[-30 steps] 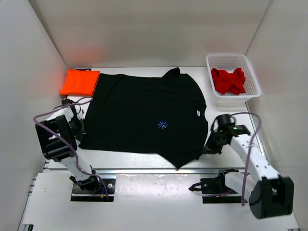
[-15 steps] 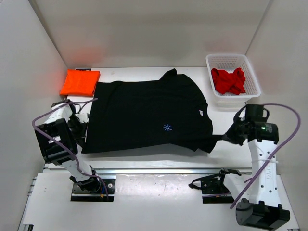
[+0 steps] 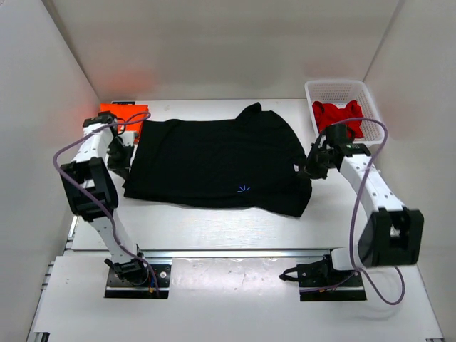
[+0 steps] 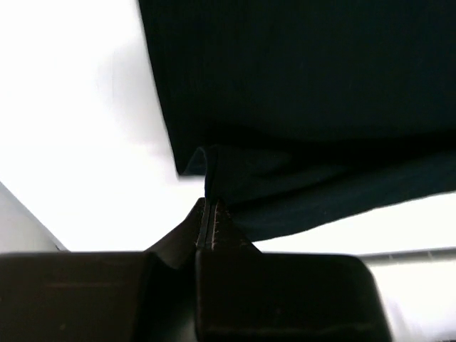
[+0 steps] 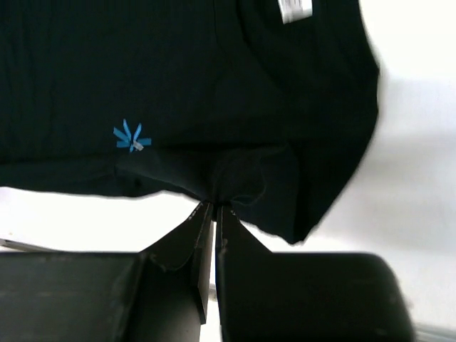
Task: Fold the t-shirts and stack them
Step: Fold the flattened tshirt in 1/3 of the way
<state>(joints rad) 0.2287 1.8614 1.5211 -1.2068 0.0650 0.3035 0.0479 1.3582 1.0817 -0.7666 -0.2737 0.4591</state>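
A black t-shirt lies across the middle of the table, its near part lifted and doubled back over itself. It carries a small blue star mark. My left gripper is shut on the shirt's left edge. In the left wrist view the closed fingertips pinch a fold of black cloth. My right gripper is shut on the shirt's right edge. The right wrist view shows the same pinch at its tips, with the shirt hanging beyond them. A folded orange t-shirt lies at the back left, partly behind my left arm. A red t-shirt sits crumpled in the basket.
A white mesh basket stands at the back right, close behind my right arm. White walls close in the table on the left, back and right. A metal rail runs along the near edge in front of the arm bases.
Both grippers have moved from the near edge toward the back, carrying the black shirt's near hem with them. The shirt has gone from spread flat to doubled over and shorter.
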